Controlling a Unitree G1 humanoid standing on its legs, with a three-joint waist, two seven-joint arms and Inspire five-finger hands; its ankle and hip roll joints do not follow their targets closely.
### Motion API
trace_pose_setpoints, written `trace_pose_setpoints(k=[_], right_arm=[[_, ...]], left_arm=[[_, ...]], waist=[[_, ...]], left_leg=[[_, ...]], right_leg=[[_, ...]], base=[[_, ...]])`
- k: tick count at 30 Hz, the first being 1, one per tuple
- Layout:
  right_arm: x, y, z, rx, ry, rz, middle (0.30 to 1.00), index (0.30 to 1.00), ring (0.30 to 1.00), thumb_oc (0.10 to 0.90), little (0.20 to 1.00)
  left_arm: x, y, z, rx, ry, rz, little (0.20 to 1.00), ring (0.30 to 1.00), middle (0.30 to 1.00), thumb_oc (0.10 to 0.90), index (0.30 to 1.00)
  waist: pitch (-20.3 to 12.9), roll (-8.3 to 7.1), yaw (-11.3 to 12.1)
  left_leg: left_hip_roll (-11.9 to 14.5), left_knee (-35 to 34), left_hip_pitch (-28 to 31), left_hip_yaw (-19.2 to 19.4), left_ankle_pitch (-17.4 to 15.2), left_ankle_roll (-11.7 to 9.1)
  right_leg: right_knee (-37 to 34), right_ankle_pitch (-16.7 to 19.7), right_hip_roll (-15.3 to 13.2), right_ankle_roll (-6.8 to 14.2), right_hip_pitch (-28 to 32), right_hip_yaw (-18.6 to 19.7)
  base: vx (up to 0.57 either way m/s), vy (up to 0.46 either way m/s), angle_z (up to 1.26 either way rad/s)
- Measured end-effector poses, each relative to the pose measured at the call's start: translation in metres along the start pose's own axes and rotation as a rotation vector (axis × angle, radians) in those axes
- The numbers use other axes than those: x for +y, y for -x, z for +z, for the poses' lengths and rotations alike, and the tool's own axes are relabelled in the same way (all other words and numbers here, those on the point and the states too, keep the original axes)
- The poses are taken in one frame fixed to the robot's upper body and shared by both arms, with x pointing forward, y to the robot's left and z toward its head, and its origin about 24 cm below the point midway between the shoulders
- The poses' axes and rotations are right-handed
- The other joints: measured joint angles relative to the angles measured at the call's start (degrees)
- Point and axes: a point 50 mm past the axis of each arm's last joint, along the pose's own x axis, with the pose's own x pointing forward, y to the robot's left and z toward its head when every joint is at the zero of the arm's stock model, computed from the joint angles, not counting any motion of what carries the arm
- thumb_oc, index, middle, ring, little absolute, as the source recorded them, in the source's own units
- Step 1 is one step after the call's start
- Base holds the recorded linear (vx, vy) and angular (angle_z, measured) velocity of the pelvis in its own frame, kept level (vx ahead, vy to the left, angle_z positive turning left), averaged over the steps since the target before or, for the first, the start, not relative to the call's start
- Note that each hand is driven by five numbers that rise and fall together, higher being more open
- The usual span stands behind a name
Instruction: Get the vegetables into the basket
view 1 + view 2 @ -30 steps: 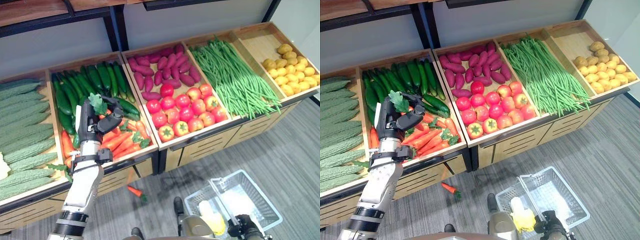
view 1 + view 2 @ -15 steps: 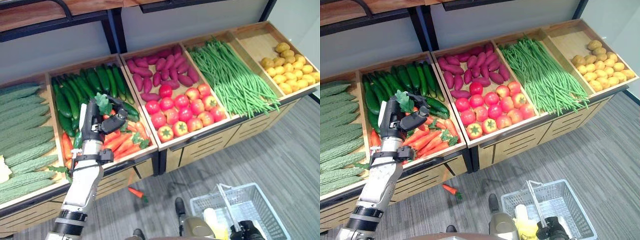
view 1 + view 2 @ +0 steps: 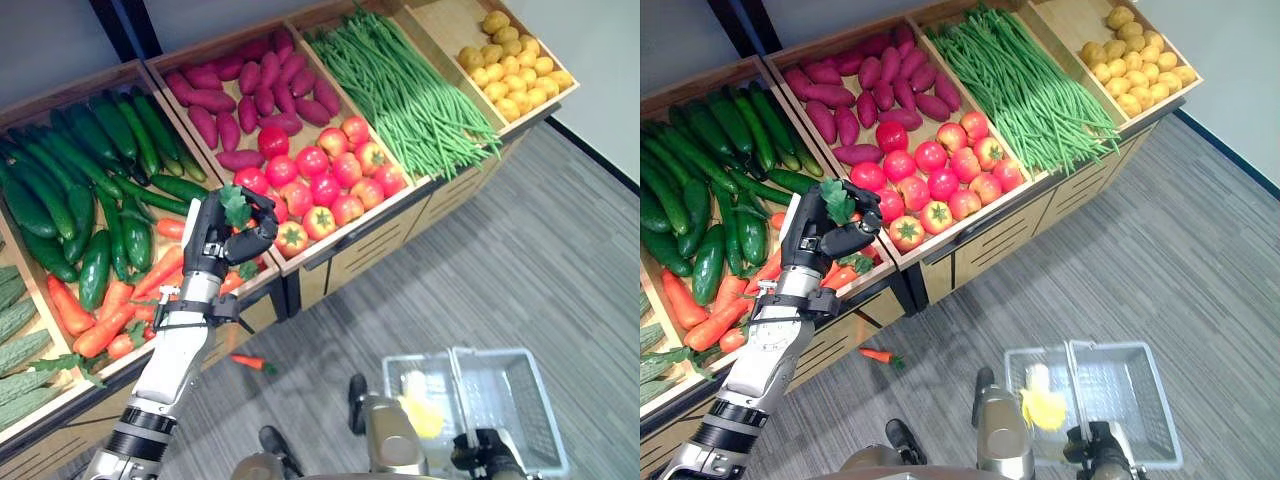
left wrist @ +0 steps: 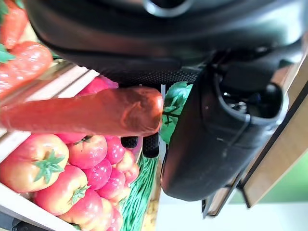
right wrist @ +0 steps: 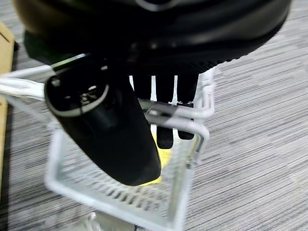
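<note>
Left hand [image 3: 225, 235] fingers gripping carrot [image 4: 86, 113] over tomatoes [image 3: 320, 185], right hand [image 5: 144, 86] fingers curled round basket [image 3: 1130, 395] handle

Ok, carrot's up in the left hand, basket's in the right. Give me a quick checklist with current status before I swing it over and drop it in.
1. Grip on the carrot: left hand is curled round it, leafy top sticking up. Ok.
2. Carrot lifted free of the carrot bin: the hand appears raised above the bin's front edge. Cannot tell for certain.
3. Basket held: right hand is curled on its handle. Ok.
4. Room in the basket: one yellow item lies at one end, the rest of the floor looks free. Ok.
5. Basket under the carrot: it hangs well off to the right. Not ok.
6. Dropped carrot on the floor below the shelf: not ok, collect later.
</note>
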Motion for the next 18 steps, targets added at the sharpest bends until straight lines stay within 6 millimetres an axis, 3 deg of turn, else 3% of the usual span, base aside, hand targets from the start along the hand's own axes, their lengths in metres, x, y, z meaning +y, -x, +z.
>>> trace_pose_setpoints(k=[2, 4, 6, 7, 8, 10, 11, 12, 14, 15, 18], right_arm=[[0.0, 0.0, 0.001, 0.0, 0.015, 0.003, 0.3, 0.3, 0.3, 0.4, 0.3], [0.002, 0.002, -0.006, 0.006, 0.037, 0.012, 0.3, 0.3, 0.3, 0.4, 0.3], [0.001, 0.003, -0.007, 0.008, 0.044, 0.013, 0.3, 0.3, 0.3, 0.4, 0.3], [-0.003, 0.002, -0.008, 0.005, 0.045, 0.002, 0.3, 0.3, 0.3, 0.4, 0.3], [-0.006, 0.002, -0.006, -0.004, 0.045, -0.005, 0.3, 0.3, 0.3, 0.4, 0.3], [-0.01, -0.001, -0.001, -0.005, 0.052, -0.014, 0.3, 0.3, 0.3, 0.4, 0.3], [-0.015, -0.004, 0.004, -0.013, 0.064, -0.025, 0.3, 0.3, 0.3, 0.4, 0.3], [-0.018, -0.006, 0.01, -0.028, 0.065, -0.034, 0.3, 0.3, 0.3, 0.4, 0.3], [-0.022, -0.008, 0.018, -0.051, 0.066, -0.046, 0.3, 0.3, 0.3, 0.4, 0.3], [-0.021, -0.007, 0.019, -0.061, 0.063, -0.043, 0.3, 0.3, 0.3, 0.4, 0.3], [-0.019, -0.005, 0.012, -0.06, 0.054, -0.045, 0.3, 0.3, 0.3, 0.4, 0.3]], left_arm=[[-0.005, -0.006, 0.008, -0.041, 0.024, -0.013, 0.3, 0.3, 0.3, 0.4, 0.3], [-0.01, -0.005, 0.009, -0.047, 0.045, -0.022, 0.3, 0.3, 0.3, 0.4, 0.3], [-0.012, -0.004, 0.008, -0.044, 0.061, -0.023, 0.3, 0.3, 0.3, 0.4, 0.3], [-0.015, -0.005, 0.008, -0.041, 0.081, -0.024, 0.3, 0.3, 0.3, 0.4, 0.3], [-0.018, -0.006, 0.009, -0.046, 0.094, -0.032, 0.3, 0.3, 0.3, 0.4, 0.3], [-0.022, -0.007, 0.01, -0.052, 0.113, -0.031, 0.3, 0.3, 0.3, 0.4, 0.3], [-0.023, -0.006, 0.009, -0.048, 0.112, -0.037, 0.3, 0.3, 0.3, 0.4, 0.3], [-0.023, -0.006, 0.011, -0.054, 0.101, -0.051, 0.3, 0.3, 0.3, 0.4, 0.3], [-0.024, -0.009, 0.014, -0.071, 0.099, -0.057, 0.3, 0.3, 0.3, 0.4, 0.3], [-0.026, -0.011, 0.015, -0.078, 0.102, -0.062, 0.3, 0.3, 0.3, 0.4, 0.3], [-0.035, -0.012, 0.016, -0.083, 0.111, -0.097, 0.3, 0.3, 0.3, 0.4, 0.3]], waist=[[0.03, 0.85, 0.4], [-0.31, 1.75, 0.69], [-0.7, 2.8, 1.12], [-0.88, 3.42, -0.06], [-0.92, 3.41, -0.37], [-0.81, 3.05, -0.2], [-0.57, 2.39, 1.23], [-0.62, 2.49, 1.84], [-0.6, 2.45, 1.45], [-0.48, 2.24, 1.27], [-1.09, 1.98, -0.54]], left_leg=[[2.12, 1.09, 0.86, 1.61, 0.04, -1.34], [4.18, 4.19, 0.57, 1.52, -0.15, -1.61], [6.14, 7.02, 0.31, 0.23, 0.15, -1.64], [7.14, 9.71, -0.61, -1.71, 0.43, -1.99], [9.07, 16.78, -2.99, -2.99, 1.56, -3.69], [9.75, 26.32, -6.99, -10.32, 1.78, -6.0], [5.62, 24.4, -7.27, -20.09, -1.44, -8.7], [2.58, 19.93, -7.25, -27.33, -3.32, -8.87], [0.48, 10.54, -7.94, -33.53, -2.59, -8.15], [0.45, 7.39, -9.22, -32.92, -0.89, -6.98], [-0.52, 8.48, -11.78, -28.01, 1.49, -4.02]], right_leg=[[-4.2, -0.53, 1.06, -0.94, 2.31, -2.61], [-4.69, -1.16, 3.24, -2.38, 2.8, -1.53], [-6.63, 0.55, 5.35, -4.08, 4.06, -0.07], [-6.36, -0.14, 6.08, -4.59, 3.99, 0.3], [-6.13, 0.49, 6.44, -6.11, 4.12, 1.73], [-6.17, 0.69, 6.97, -6.49, 4.42, 5.42], [-6.3, 1.17, 7.5, -6.19, 4.33, 8.79], [-6.96, 1.32, 7.7, -5.54, 4.4, 10.66], [-8.02, 1.35, 8.73, -4.88, 4.87, 12.53], [-8.2, 1.27, 9.5, -5.0, 5.74, 12.14], [-8.12, 0.35, 9.54, -5.73, 6.19, 10.53]], base=[[0.04, -0.246, -0.37], [0.0, -0.27, -0.39], [-0.05, -0.327, -0.53], [-0.07, -0.232, -0.56], [-0.07, -0.095, -0.49], [-0.01, 0.02, -0.89], [-0.01, 0.04, -1.38], [0.01, 0.029, -1.25], [0.0, 0.088, -0.8], [-0.01, 0.198, -0.54], [-0.02, 0.206, 0.08]])
